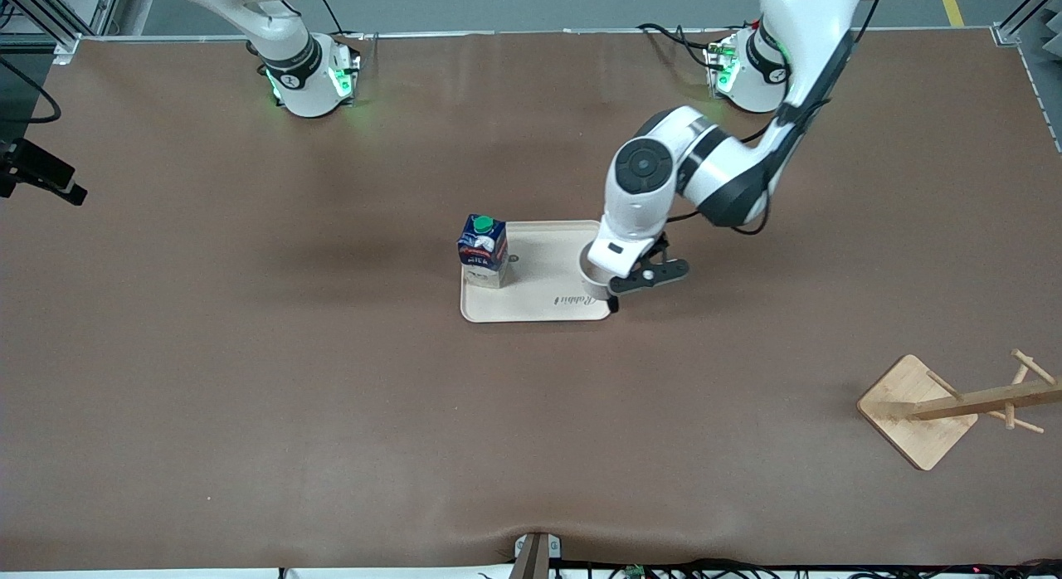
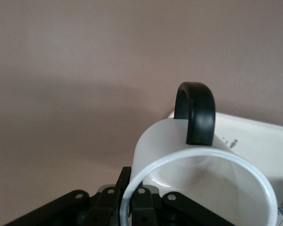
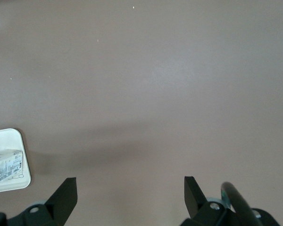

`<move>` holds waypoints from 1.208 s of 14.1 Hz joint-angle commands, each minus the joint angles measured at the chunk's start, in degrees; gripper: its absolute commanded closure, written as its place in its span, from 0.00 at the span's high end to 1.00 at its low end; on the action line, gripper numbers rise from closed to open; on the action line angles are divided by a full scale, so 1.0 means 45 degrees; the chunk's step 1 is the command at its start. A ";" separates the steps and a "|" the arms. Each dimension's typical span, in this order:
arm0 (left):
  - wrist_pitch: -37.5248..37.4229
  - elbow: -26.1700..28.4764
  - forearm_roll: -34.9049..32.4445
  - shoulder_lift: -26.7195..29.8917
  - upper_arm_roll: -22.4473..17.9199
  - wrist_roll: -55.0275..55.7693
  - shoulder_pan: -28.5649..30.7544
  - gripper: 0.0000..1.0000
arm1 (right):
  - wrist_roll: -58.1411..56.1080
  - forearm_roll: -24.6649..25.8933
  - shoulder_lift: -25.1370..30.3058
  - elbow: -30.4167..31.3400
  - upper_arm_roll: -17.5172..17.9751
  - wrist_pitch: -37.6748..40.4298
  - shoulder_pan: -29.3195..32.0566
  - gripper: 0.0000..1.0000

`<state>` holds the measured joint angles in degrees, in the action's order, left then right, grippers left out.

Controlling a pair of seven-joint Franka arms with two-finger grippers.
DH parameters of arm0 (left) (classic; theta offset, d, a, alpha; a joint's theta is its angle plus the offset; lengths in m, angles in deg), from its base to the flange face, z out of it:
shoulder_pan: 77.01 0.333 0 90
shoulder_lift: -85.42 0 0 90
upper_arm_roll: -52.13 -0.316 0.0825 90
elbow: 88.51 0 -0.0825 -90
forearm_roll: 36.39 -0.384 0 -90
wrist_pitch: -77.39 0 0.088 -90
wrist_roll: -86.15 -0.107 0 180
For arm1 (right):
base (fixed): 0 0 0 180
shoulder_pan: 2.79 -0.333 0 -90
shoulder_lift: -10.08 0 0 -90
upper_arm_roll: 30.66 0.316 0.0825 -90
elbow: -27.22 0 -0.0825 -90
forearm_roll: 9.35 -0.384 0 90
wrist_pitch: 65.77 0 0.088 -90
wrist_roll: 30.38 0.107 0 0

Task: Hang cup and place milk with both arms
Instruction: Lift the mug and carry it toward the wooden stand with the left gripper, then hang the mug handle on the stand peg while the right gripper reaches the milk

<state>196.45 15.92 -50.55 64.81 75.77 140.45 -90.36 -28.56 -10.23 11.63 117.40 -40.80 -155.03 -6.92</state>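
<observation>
A brown worktop [image 1: 332, 413] is seen, most of it bare. Near its middle a cream tray [image 1: 539, 272] is laid flat, with wide open surface between it and every edge. On the tray's corner toward the right arm's end, the milk carton [image 1: 484, 250] is stood upright, green cap on top; in the right wrist view the carton [image 3: 4, 167] and the tray's rounded corner [image 3: 14, 136] are seen at the frame's edge. A wooden cup rack [image 1: 954, 401] is placed near the worktop's corner at the left arm's end, close to the front-camera edge, well apart from the tray, with bare worktop between them.

The left gripper [image 1: 610, 293] is positioned over the tray's edge toward the left arm's end. The white cup [image 1: 591, 282] is partly hidden under the wrist in the front view; in the left wrist view the cup [image 2: 198, 179] is shown with its rim gripped by the left gripper [image 2: 132, 200], one finger inside the wall and one outside, the jaws narrowed onto the rim, and the black handle turned away from them. Whether the cup rests on the tray or is just above it cannot be told.

The right gripper [image 3: 127, 200] is moving over bare worktop; its jaws are spread wide and nothing is held.
</observation>
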 commanded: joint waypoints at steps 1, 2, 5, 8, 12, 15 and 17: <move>-0.0908 0.0213 0.0021 0.1569 0.0078 -0.2117 0.1186 0.00 | 0.0045 0.0157 -0.1162 -0.0468 0.0066 -0.0224 -0.0080 1.00; -0.1259 0.0174 0.0021 0.1901 0.0059 -0.3150 0.1635 0.00 | 0.0122 -0.0017 -0.1473 -0.0741 0.0066 -0.0127 -0.0041 1.00; -0.2158 -0.0293 0.0021 0.2451 0.0078 -0.6140 0.3236 0.00 | 0.0220 -0.0077 -0.1476 -0.0414 0.0105 -0.0009 -0.0391 1.00; -0.2512 -0.0821 0.0041 0.2490 0.0078 -0.8348 0.4526 0.00 | 0.0298 -0.0193 -0.2043 -0.0177 0.0086 0.0750 -0.0841 1.00; -0.2532 -0.1291 0.0021 0.2452 0.0039 -1.1064 0.6070 0.00 | 0.3176 -0.3681 -0.2062 0.0543 0.0086 0.1496 -0.1405 1.00; -0.2532 -0.1602 0.0021 0.2432 0.0000 -1.3055 0.7221 0.00 | 0.6481 -0.3945 -0.2101 0.0682 0.0086 0.1088 -0.3295 1.00; -0.2532 -0.1934 0.0041 0.2315 0.0000 -1.4171 0.8023 0.00 | 0.8199 -0.3945 -0.2198 0.0818 0.0066 -0.0042 -0.4681 1.00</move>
<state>186.47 9.59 -50.53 75.74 75.20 80.96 -57.02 1.15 -27.18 1.61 120.04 -39.88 -151.83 -22.65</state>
